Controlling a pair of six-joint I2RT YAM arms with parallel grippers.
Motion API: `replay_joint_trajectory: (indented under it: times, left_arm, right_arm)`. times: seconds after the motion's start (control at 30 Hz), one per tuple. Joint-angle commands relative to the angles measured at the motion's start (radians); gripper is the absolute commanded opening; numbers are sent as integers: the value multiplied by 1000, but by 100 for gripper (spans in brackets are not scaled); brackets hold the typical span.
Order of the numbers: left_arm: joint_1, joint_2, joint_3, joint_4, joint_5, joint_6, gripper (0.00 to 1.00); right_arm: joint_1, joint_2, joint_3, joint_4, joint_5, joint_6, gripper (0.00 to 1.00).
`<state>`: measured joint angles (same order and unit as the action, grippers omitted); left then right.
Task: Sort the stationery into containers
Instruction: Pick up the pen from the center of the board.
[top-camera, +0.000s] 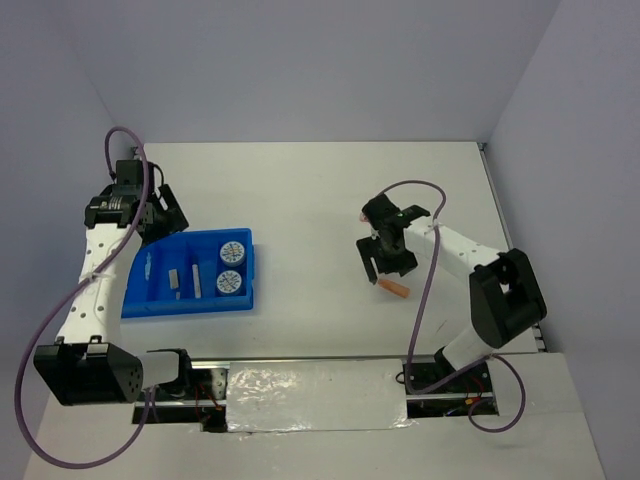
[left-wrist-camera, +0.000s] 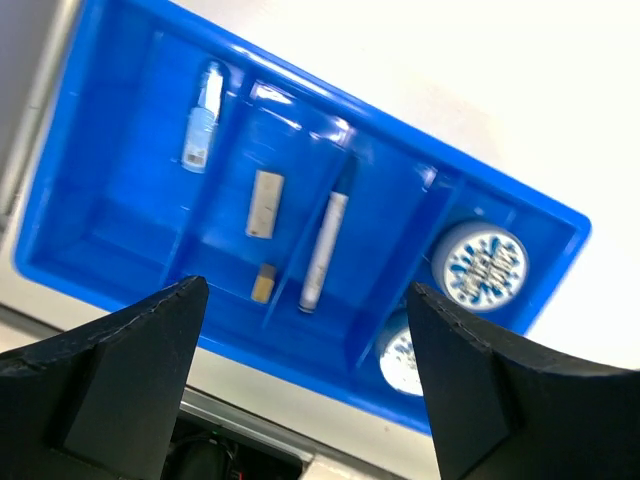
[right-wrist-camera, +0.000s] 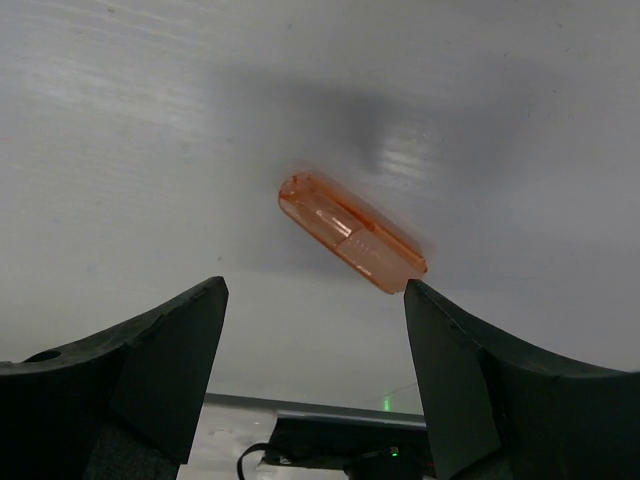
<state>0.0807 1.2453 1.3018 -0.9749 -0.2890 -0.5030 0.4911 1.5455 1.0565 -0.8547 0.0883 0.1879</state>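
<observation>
From above, the left hand (top-camera: 166, 216) sits over the far left corner of the blue tray (top-camera: 135, 305), which rests on the worktop (top-camera: 330, 200). Two round tubs (top-camera: 231, 266) fill the tray's right end. Well apart to the right, the right hand (top-camera: 387, 265) hangs just beyond the orange stick (top-camera: 394, 289), which lies on the bare worktop.

In the left wrist view, the left hand (left-wrist-camera: 305, 288) is spread wide and empty above the blue tray (left-wrist-camera: 560, 215). Separate compartments hold a whitish stick (left-wrist-camera: 202, 120), a grey block (left-wrist-camera: 265, 203) with a tan block (left-wrist-camera: 263, 283), a white pen (left-wrist-camera: 322, 250), and the round tubs (left-wrist-camera: 480, 262).

In the right wrist view, the right hand (right-wrist-camera: 315, 290) is released, fingers wide apart. The orange stick (right-wrist-camera: 350, 235) lies tilted on the worktop (right-wrist-camera: 150, 120), untouched.
</observation>
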Motion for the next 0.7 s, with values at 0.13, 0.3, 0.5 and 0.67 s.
replay_joint_trajectory:
  times: [0.13, 0.3, 0.5, 0.67]
  left_arm:
    - [-13, -44, -18, -34, 137, 66, 95]
    - [-30, -55, -3, -39, 163, 72, 96]
    - [-44, -40, 33, -50, 186, 75, 96]
    - [-47, -24, 56, -39, 288, 72, 96]
  right_arm:
    - [-51, 128, 11, -3, 34, -70, 77]
    - [-54, 185, -1, 29, 11, -62, 72]
    - [-49, 245, -27, 65, -35, -35, 28]
    - [-31, 222, -20, 146, -135, 13, 16]
